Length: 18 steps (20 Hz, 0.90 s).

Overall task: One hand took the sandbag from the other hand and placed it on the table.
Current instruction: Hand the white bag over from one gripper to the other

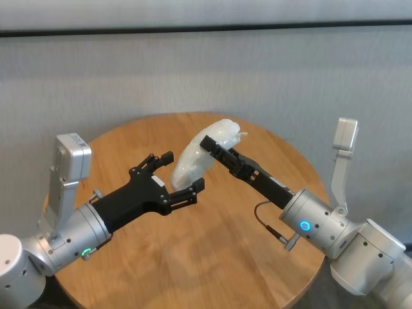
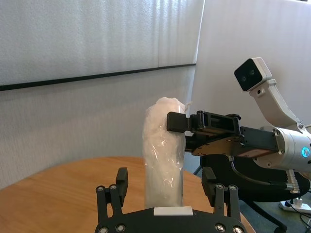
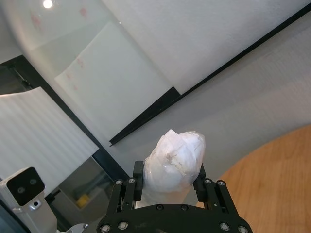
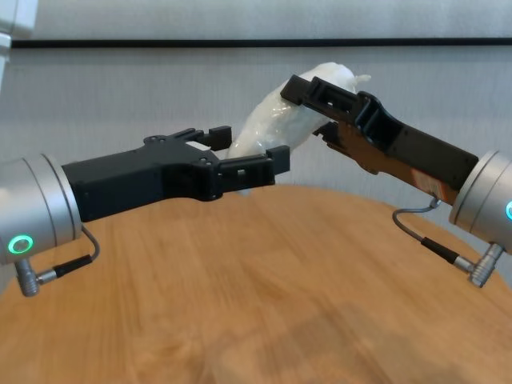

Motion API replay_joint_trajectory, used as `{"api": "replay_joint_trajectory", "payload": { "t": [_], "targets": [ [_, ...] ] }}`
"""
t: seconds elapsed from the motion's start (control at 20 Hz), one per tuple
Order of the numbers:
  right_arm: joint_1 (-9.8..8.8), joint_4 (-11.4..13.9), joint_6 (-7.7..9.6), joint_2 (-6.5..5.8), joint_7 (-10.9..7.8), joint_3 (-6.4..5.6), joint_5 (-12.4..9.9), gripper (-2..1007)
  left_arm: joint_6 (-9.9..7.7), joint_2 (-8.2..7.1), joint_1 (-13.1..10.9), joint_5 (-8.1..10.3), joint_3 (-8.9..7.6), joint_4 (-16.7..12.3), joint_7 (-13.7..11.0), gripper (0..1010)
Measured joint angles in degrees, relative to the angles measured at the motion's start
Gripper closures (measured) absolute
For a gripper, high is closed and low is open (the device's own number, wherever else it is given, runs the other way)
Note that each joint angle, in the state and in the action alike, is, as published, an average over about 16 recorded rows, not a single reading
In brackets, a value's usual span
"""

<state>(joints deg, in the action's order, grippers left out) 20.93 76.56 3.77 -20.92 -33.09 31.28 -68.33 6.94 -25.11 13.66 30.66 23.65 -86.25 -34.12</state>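
The white sandbag (image 1: 196, 158) in glossy plastic hangs tilted above the round wooden table (image 1: 212, 257). My right gripper (image 1: 215, 143), on the blue-lit wrist, is shut on the bag's upper part; the right wrist view shows the sandbag (image 3: 176, 158) pinched between its fingers. My left gripper (image 1: 184, 170), on the green-lit wrist, stands open around the bag's lower end. In the left wrist view its fingers (image 2: 121, 177) stand apart from the sandbag (image 2: 164, 150), with a gap on each side. From the chest view the sandbag (image 4: 280, 124) spans both grippers well above the table (image 4: 240, 280).
A grey wall stands close behind the table. White camera housings rise from the left wrist (image 1: 71, 161) and the right wrist (image 1: 346, 135). The right wrist's grey cable (image 4: 432, 240) loops down toward the tabletop. The table's round edge curves away on both sides.
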Motion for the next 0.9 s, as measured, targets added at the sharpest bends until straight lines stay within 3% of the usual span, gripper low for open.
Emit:
{"api": "replay_joint_trajectory", "payload": {
  "t": [0.55, 0.9],
  "targets": [
    [-0.09, -0.3, -0.2, -0.07, 0.48, -0.22, -0.1, 410, 0.35, -0.23, 0.2, 0.84, 0.43, 0.2, -0.4, 10],
    [-0.2, -0.9, -0.91, -0.07, 1.03, -0.68, 0.4, 410, 0.17, -0.28, 0.0, 1.32, 0.27, 0.2, 0.7, 10]
  ]
}}
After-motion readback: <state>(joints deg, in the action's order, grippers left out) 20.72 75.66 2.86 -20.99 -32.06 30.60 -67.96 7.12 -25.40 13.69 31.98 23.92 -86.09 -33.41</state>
